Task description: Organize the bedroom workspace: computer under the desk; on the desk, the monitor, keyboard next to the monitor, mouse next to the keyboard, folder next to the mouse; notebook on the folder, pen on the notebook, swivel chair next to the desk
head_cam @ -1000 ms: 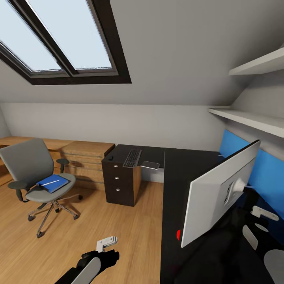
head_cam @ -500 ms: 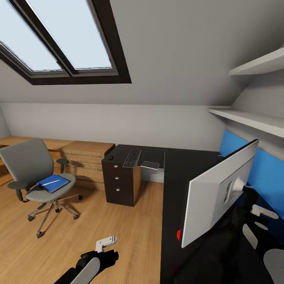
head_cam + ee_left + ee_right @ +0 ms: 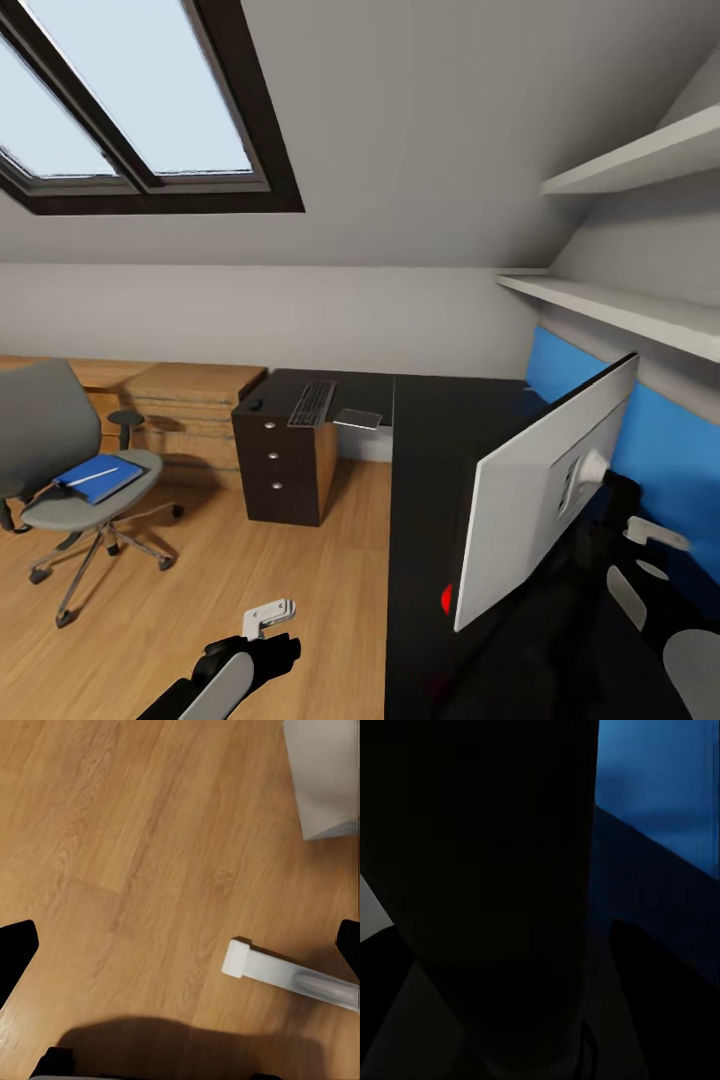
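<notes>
The monitor (image 3: 545,490) stands tilted on the black desk (image 3: 440,430) at the right, its pale back toward me. Behind it my right gripper (image 3: 510,960) is shut on the monitor's dark stem (image 3: 502,892), a finger on each side. At the desk's far end lie the keyboard (image 3: 311,402) and the small mouse (image 3: 256,404). The grey swivel chair (image 3: 60,450) stands at the left on the floor, with a blue flat item (image 3: 98,477) and the white pen (image 3: 100,476) on its seat. My left gripper (image 3: 265,615) hangs open over the wood floor (image 3: 150,870).
A black three-drawer unit (image 3: 283,468) closes the desk's far end, and a light-wood chest (image 3: 190,415) stands beside it. A flat grey slab (image 3: 358,417) juts from the desk edge. White shelves (image 3: 620,310) run above the blue wall panel (image 3: 660,440). Open floor lies between chair and desk.
The whole view has turned to the right, so chair, drawers and window sit further left. The monitor stays in my right gripper, hardly moved. The left arm looks the same.
</notes>
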### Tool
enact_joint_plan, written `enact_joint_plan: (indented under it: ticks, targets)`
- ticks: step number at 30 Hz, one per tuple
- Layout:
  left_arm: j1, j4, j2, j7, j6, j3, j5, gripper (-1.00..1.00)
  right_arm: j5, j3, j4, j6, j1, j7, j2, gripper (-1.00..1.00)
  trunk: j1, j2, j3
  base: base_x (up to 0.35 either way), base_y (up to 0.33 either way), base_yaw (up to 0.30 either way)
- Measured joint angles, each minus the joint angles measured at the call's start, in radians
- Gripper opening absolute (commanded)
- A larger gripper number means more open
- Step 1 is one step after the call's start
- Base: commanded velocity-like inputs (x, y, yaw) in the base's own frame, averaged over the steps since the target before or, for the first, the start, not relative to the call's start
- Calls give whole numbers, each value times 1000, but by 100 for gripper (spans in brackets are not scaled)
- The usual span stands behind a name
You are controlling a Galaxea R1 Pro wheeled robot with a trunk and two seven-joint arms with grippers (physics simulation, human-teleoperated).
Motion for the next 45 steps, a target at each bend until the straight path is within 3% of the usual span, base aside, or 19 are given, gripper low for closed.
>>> enact_joint_plan:
  ticks: [4,13,45]
  targets:
    - [0,0,0,0,0,0,0,100,-1,30,-3,0,0,4,0,-100,0,0,0,0,0,-206]
    - [0,0,0,-1,0,0,0,100,-3,38,-2,-1,0,8,0,-100,0,0,0,0,0,-141]
    - [1,-1,2,-4,2,1,0,100,-5,43,-3,-2,-1,8,1,-100,0,0,0,29,0,-3]
